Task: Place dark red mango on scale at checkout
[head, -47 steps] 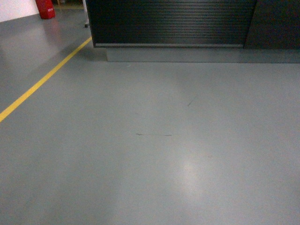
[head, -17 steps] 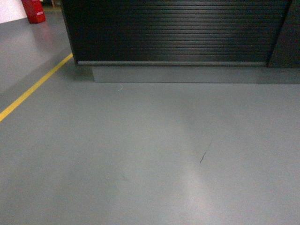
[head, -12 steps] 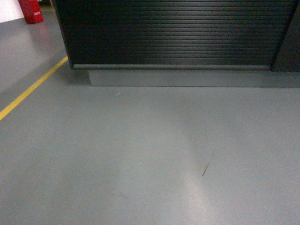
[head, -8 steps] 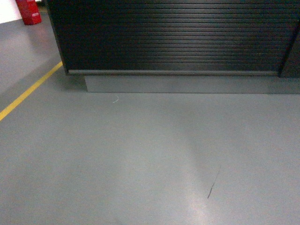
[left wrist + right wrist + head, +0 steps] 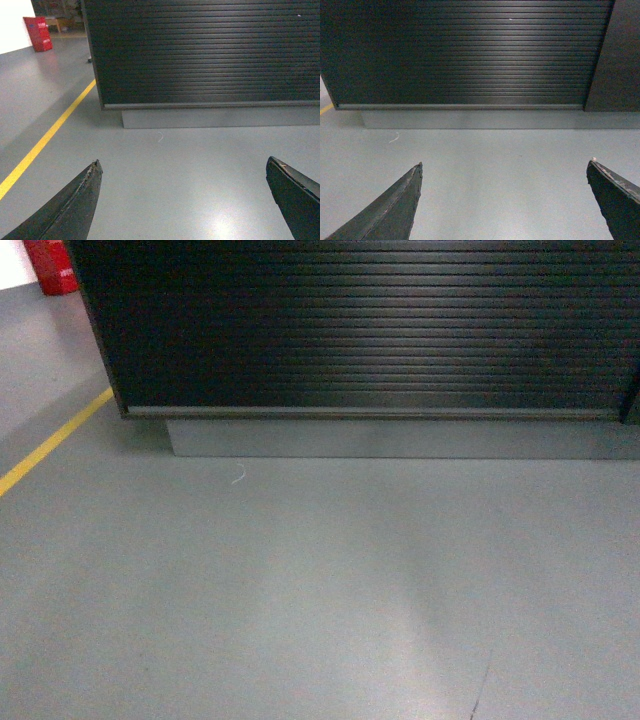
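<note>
1. Head view: checkout [image 5: 370, 330] fills the top of the picture, its black ribbed front sitting over a grey base, with bare grey floor [image 5: 300, 590] running from the robot up to it. A yellow line [image 5: 50, 445] crosses the floor at the left, and a red object [image 5: 50, 265] stands in the far left corner. No counter top shows from here, so neither scale nor dark red mango can be seen. Neither arm reaches into this picture.

2. Left wrist view: the left gripper [image 5: 185, 200] has its jaws spread wide, one dark fingertip at each lower corner, and nothing but floor between them. The ribbed front lies straight ahead, its left corner near the yellow line. A small pale scrap [image 5: 160, 136] lies on the floor just before the grey base.

3. Right wrist view: the right gripper [image 5: 505, 200] also stands wide open and empty, pointing level at the counter front. A plain dark panel [image 5: 615, 55] adjoins the ribs on the right.

4. What the next move turns on: the mango is in no picture, so its direction from the jaws and its long axis cannot be told, nor which arm is nearer to it. I judge that the fruit must first be found and picked; the scale, if on the counter, would lie above and beyond both grippers.
</note>
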You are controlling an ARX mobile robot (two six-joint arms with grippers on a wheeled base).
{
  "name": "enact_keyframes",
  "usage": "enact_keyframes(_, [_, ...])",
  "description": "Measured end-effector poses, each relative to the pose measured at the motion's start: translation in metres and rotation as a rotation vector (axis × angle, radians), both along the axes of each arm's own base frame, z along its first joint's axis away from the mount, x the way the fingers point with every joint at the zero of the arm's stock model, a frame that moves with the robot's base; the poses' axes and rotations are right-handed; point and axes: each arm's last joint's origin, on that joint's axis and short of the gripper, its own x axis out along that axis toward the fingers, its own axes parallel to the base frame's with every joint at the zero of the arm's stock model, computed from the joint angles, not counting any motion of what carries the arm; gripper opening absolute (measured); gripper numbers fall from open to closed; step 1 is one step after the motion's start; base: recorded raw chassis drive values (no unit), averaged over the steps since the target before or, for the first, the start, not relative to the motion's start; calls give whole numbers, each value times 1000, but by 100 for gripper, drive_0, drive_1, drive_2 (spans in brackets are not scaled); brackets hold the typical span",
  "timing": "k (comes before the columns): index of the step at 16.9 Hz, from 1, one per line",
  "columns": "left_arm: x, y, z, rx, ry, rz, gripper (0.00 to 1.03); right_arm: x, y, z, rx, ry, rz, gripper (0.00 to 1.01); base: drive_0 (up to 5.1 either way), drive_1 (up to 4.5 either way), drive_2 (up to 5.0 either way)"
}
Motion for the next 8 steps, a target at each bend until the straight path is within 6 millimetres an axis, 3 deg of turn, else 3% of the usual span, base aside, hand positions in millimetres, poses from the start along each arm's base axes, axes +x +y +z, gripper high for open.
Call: enact_keyframes(8, [0, 0, 0, 0, -2, 0, 98, 0, 0, 0, 0, 0, -1, 98, -4, 429, -438])
